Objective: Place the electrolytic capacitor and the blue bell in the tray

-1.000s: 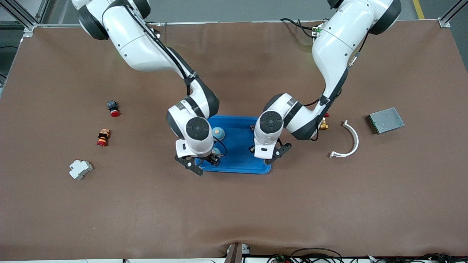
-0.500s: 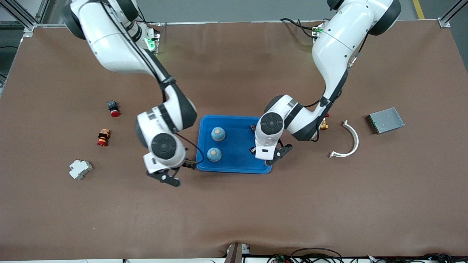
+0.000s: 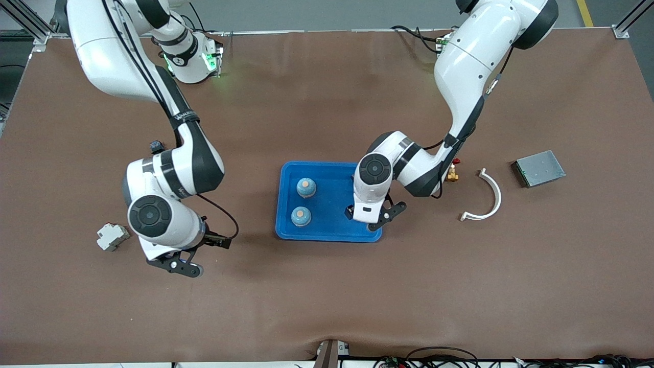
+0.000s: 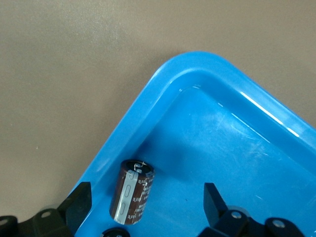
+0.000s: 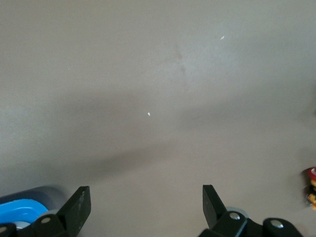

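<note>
The left gripper point(image 3: 369, 217) is hanging over the blue tray point(image 3: 332, 227) at the centre of the front view, above the tray's corner toward the left arm's end of the table and nearer to the front camera. In the left wrist view its fingers point(image 4: 79, 205) are standing wide apart and gripping nothing; between them, low in that frame, the electrolytic capacitor point(image 4: 131, 191) is lying on its side on the tray floor, against the rim at the rounded corner and touching neither finger. Two blue bells point(image 3: 305, 187) are sitting upright in the tray toward the right arm's end, the second bell point(image 3: 301, 216) nearer to the front camera than the first. The right gripper point(image 3: 176, 266) is hovering over bare brown table point(image 3: 327, 296) at the lower left of the front view, well apart from the tray; in the right wrist view its fingers point(image 5: 78, 207) are spread wide with only the table surface between them
</note>
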### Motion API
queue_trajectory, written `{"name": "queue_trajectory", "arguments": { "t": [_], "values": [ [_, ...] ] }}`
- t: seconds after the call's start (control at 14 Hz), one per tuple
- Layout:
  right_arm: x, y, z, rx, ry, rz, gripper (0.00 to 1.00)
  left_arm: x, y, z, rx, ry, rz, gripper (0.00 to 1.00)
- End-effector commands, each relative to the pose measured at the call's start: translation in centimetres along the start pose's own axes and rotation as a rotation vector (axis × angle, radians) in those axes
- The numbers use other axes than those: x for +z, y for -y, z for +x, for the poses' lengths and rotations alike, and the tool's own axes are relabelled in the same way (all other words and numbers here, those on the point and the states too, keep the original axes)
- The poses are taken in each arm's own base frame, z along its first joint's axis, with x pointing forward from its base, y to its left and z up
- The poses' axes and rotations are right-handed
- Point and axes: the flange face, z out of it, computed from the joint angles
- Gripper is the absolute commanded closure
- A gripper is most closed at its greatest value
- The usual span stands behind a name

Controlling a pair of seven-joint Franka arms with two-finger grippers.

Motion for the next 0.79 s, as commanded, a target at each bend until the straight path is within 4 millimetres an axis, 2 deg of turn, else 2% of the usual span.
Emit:
{"name": "queue_trajectory", "arguments": {
  "t": [0.0, 0.21, 0.29, 0.36, 0.57, 0.71],
  "values": [
    [-2.7, -2.6, 0.7, -0.064, -0.017, 0.022, 0.0, -2.1, -0.2, 0.2, 0.002, -0.039, -0.006, 0.0],
    [-4.2, -6.3, 2.3, -0.155, -0.04, 0.031, 0.0, -4.7, 0.3, 0.8, 0.021, -0.05, 0.013, 0.0],
    [-4.5, -7.3, 2.7, -0.187, -0.045, 0.028, 0.0, -6.4, 0.7, 1.2, 0.059, -0.054, 0.029, 0.0],
    [-5.6, -8.8, 3.2, -0.218, -0.063, 0.029, 0.0, -8.2, 1.3, 1.4, 0.112, -0.051, 0.05, 0.0],
    [-7.0, -13.2, 4.6, -0.282, -0.083, 0.032, 0.0, -12.8, 3.7, 4.4, 0.171, -0.027, 0.066, 0.0],
    [-9.1, -15.6, 4.9, -0.318, -0.11, 0.029, 0.0, -15.0, 5.4, 6.4, 0.207, -0.006, 0.065, 0.0]
  ]
}}
